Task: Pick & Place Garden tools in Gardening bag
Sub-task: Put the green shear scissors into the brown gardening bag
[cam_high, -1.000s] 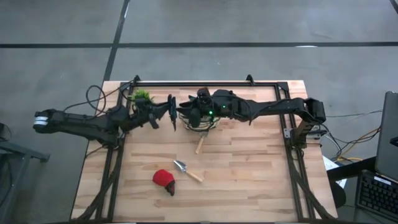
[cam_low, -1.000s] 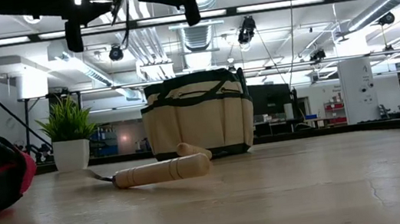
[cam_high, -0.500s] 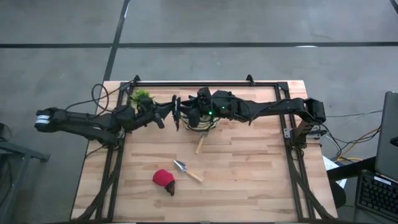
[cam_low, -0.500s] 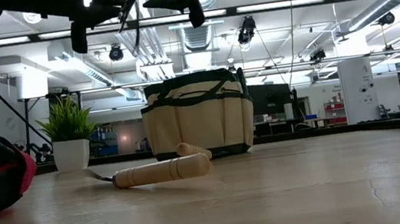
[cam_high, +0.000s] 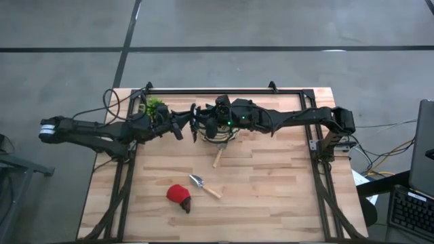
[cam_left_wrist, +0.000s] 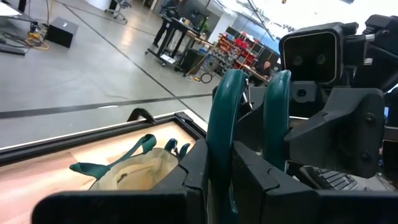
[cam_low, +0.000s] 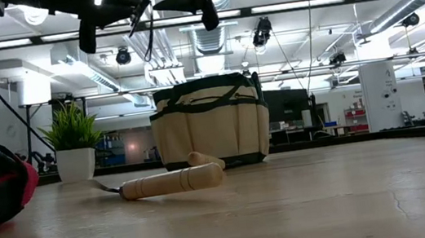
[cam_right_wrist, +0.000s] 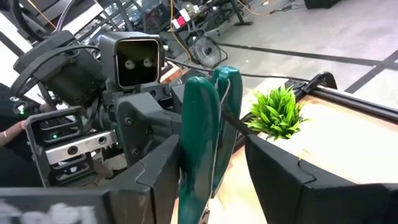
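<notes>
Pruners meeting over the gardening bag

Your left pincer (cam_high: 192, 122) and right pincer (cam_high: 207, 124) are each clamped on a green-handled pruner (cam_left_wrist: 222, 118), above the gardening bag (cam_low: 210, 122) at the desk's (cam_high: 271, 196) far middle. Pruners look stiff and slick-handled: grip mid-handle. A wooden-handled trowel (cam_high: 203, 185) and the red item (cam_high: 180, 196) lie nearer.

Overhead looks down; low level across table; both share bag (cam_low: 210, 122)
</notes>
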Tool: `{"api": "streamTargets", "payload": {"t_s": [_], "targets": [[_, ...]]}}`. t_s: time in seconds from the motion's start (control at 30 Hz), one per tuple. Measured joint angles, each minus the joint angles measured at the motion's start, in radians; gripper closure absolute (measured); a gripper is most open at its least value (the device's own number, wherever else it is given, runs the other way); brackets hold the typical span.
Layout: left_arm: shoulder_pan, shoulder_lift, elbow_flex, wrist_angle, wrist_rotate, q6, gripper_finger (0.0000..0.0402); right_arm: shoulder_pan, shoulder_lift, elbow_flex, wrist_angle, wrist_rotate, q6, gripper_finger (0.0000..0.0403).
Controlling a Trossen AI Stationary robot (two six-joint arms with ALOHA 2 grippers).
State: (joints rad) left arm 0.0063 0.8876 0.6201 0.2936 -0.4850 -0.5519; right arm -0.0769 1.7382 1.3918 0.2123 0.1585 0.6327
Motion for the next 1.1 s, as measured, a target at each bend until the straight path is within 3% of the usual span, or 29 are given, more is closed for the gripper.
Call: {"api": "streamTargets", "payload": {"t_s": [0.43,1.1], "targets": [[-0.002,0.000,0.000,-0.003,0.014,-0.007,0.0354,0.001,-0.001,0.000,0.002,-0.016,0.053,0.0347],[-0.002,-0.018,-0.002,-0.018,0.060,-0.090,0.0312,0.001,-0.002,0.000,-0.004,-0.047,0.067,0.0349]]}}
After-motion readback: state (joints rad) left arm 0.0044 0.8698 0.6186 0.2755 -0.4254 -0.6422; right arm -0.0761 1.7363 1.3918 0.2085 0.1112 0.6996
